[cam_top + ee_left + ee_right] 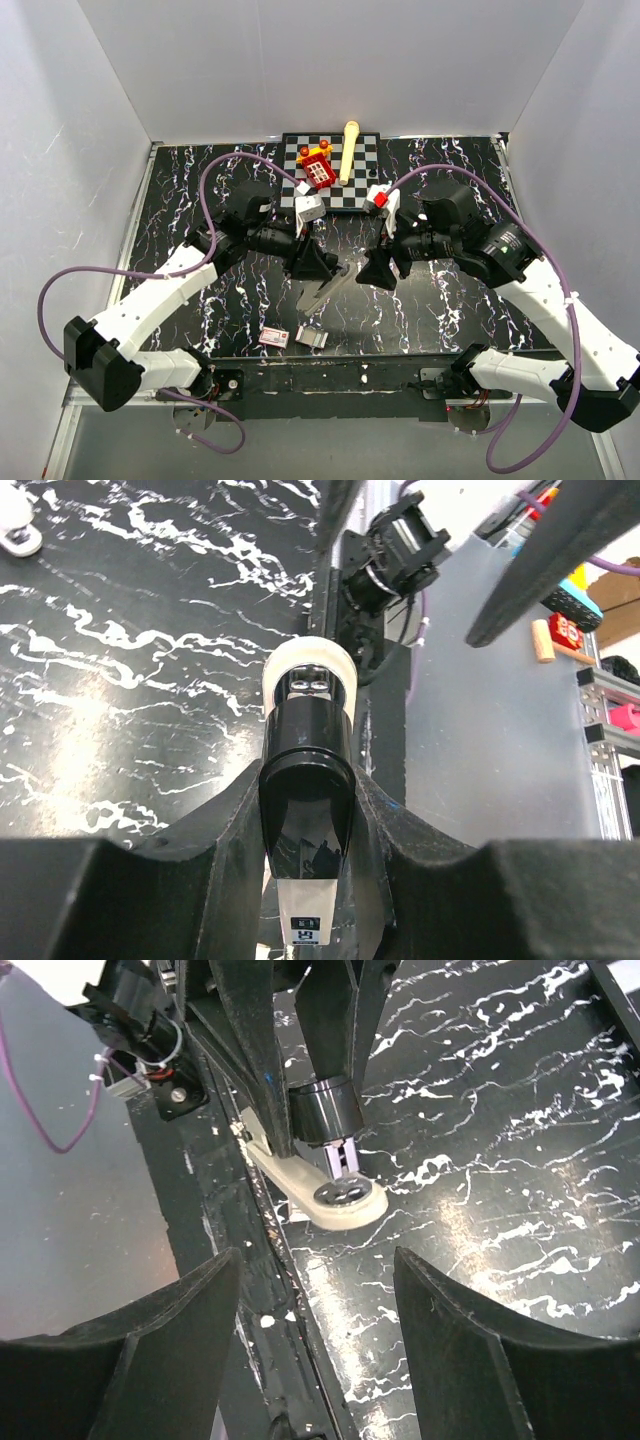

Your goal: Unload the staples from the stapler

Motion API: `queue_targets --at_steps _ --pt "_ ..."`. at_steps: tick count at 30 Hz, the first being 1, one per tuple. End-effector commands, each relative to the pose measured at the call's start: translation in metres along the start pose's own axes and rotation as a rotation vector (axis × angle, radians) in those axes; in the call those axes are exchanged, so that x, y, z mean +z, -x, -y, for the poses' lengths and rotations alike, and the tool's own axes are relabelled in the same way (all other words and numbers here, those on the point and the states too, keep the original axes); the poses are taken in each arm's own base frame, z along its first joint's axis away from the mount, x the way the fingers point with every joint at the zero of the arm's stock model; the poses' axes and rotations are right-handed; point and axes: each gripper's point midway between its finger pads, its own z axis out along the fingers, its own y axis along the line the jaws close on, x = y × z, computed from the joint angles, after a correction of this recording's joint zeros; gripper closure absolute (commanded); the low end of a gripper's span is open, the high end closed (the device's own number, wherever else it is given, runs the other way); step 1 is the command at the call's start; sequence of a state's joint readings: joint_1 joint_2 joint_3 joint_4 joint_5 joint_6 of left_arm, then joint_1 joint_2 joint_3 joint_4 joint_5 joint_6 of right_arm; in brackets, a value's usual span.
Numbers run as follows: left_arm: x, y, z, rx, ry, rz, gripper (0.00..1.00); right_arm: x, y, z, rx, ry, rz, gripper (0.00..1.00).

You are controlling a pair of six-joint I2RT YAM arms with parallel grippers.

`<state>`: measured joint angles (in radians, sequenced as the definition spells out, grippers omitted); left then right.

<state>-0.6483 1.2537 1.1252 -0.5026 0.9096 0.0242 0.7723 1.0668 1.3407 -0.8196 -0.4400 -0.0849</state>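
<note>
– Left gripper (pixel 318 268), what has it got?
– Its two black fingers (pixel 200 865) are clamped on the stapler (pixel 305 780), squeezing the glossy black body from both sides. A rounded pale end with a bit of metal in it sticks out past the fingertips.
– And the right gripper (pixel 312 1280)?
– Spread wide, with nothing between its fingers. It sits just to the right of the stapler, facing it, close but apart.
– Where is all this?
– Over the near middle of a black table (pixel 440 300) veined with white like marble. Plain white walls (pixel 300 60) close it in at the back and on both sides. A dark rail (pixel 400 362) runs along the near edge by the arm bases.
– Anything else lying about?
– A checkered mat (pixel 365 150) at the far edge carries a red toy (pixel 318 170) and a pale stick (pixel 349 150). Near the rail lie a small red-and-white box (pixel 274 337) and, just to its right, a small pale grey piece (pixel 312 337). Both are apart from the stapler, on the rail side of it. Purple cables (pixel 235 160) loop over the arms.
– What can't you make out?
– The staples, for one. The grey piece is too small to tell whether it is a strip of them. The left fingers cover the stapler's middle, and its rear end is cut off at the bottom of the left wrist view. I can tell, though, that the stapler is held clear of the table.
</note>
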Motion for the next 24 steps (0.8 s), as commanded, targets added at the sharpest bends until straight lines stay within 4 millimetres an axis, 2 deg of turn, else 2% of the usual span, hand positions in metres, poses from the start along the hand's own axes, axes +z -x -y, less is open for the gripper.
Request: queue_targets --at_steps 1,9,17,24 --pt "-0.009 0.021 0.038 0.127 -0.126 0.075 1.0 -0.009 0.027 -0.02 -0.087 0.082 0.085 0.31" --pt "-0.012 0.02 0.06 0.151 -0.224 0.081 1.0 -0.001 0.036 -0.029 -0.122 0.141 0.102 0.32" --pt "-0.013 0.016 0.063 0.162 -0.239 0.08 1.0 0.007 0.043 -0.036 -0.131 0.186 0.112 0.37" --pt "-0.015 0.018 0.065 0.17 -0.234 0.087 1.0 0.017 0.037 -0.041 -0.122 0.214 0.085 0.43"
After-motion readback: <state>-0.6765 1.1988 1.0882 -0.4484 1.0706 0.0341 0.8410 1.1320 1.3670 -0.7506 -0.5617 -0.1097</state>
